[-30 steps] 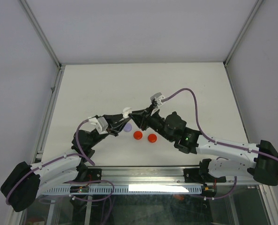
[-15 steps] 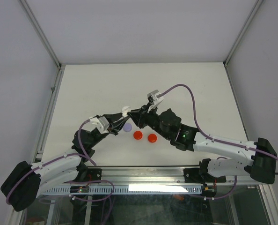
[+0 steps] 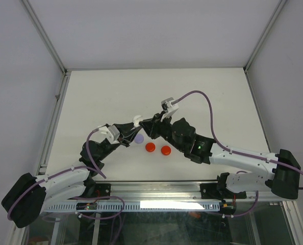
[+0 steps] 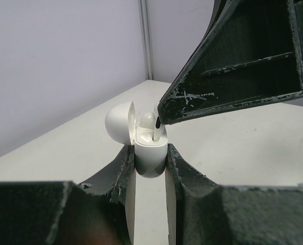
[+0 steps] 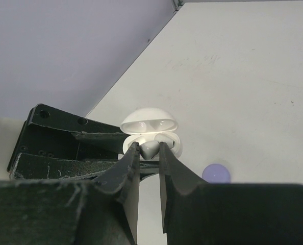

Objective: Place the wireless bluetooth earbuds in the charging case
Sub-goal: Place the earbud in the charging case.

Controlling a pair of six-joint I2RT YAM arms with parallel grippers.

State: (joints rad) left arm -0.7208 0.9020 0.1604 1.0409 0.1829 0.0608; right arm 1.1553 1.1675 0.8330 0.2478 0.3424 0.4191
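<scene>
The left gripper (image 4: pixel 150 154) comes in from 8 o'clock and is closed on the white charging case (image 4: pixel 150 162), one finger on each side of its lower body. The case stands upright above the table (image 3: pixel 202 97), and its lid (image 4: pixel 117 122) is swung open toward 9 o'clock in the left wrist view. At the mouth of the case sits a white earbud (image 5: pixel 150 149). Its lower part is inside the case (how deep I cannot tell). The right gripper (image 5: pixel 148 147) reaches in from 4 o'clock and pinches this earbud between its two fingertips, right over the case. On the table at 6 o'clock from the case lies a lilac disc (image 3: pixel 139 139), and at 4 o'clock from it are two red discs (image 3: pixel 150 147) (image 3: pixel 166 150).
</scene>
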